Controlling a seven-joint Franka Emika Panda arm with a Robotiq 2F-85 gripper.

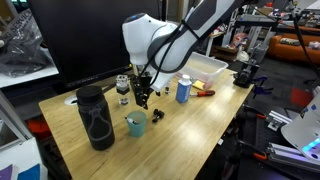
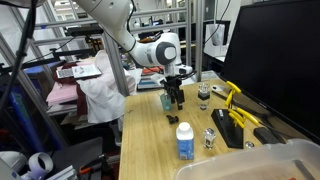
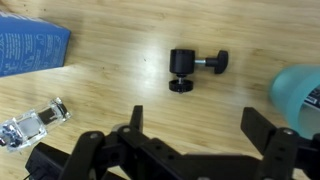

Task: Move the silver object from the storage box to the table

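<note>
The silver object [image 3: 35, 125] lay on the bare wood of the table [image 3: 120, 60], near the blue-labelled bottle [image 3: 30, 50] and outside the storage box [image 2: 262, 165], which stood apart by the table's corner in an exterior view. The gripper [image 3: 192, 130] hung above the tabletop with its jaws spread wide and nothing between them, a small black knob [image 3: 192, 70] lying on the wood close by and a teal cup [image 3: 300, 95] off to one side. Judging by that, the move itself looked still to come, and the next step seemed to be to lower the arm toward the knob.
</note>
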